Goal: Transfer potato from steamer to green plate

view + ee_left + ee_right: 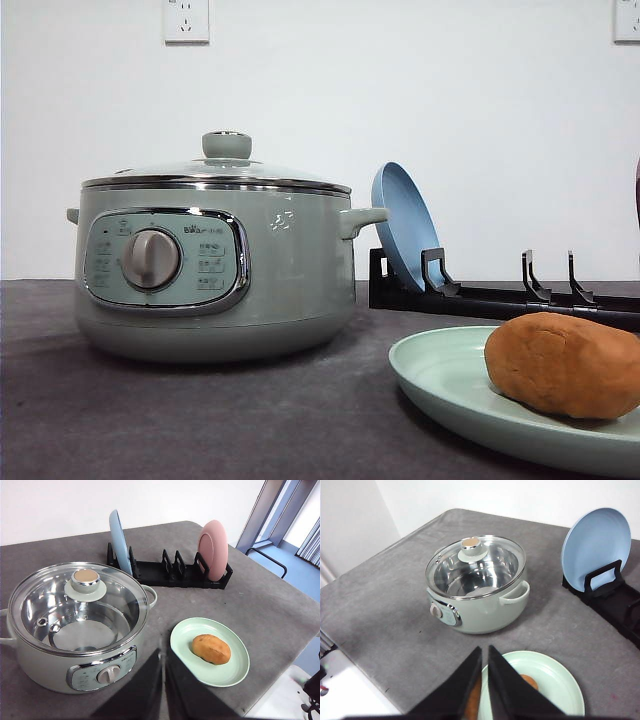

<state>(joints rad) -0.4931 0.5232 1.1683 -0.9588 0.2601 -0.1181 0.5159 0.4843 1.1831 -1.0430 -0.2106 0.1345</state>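
Right gripper (484,680) pressed closed, apparently empty, half-hiding potato (529,681) on green plate (560,685).

The steamer (75,630) stands with its glass lid (80,605) seated, so its bowl is closed from above; the knob (86,580) rises at the lid's middle. A bare strip of grey desk (160,625) separates the steamer from the green plate (235,672), wide enough for a passage between them. Above the plate the space is open, with the potato (211,648) lying near the plate's middle. Behind both, the black rack (170,572) blocks the far side, with a blue plate (120,540) and a pink plate (213,550) standing upright in it. Open desk stretches beside the steamer (380,605).
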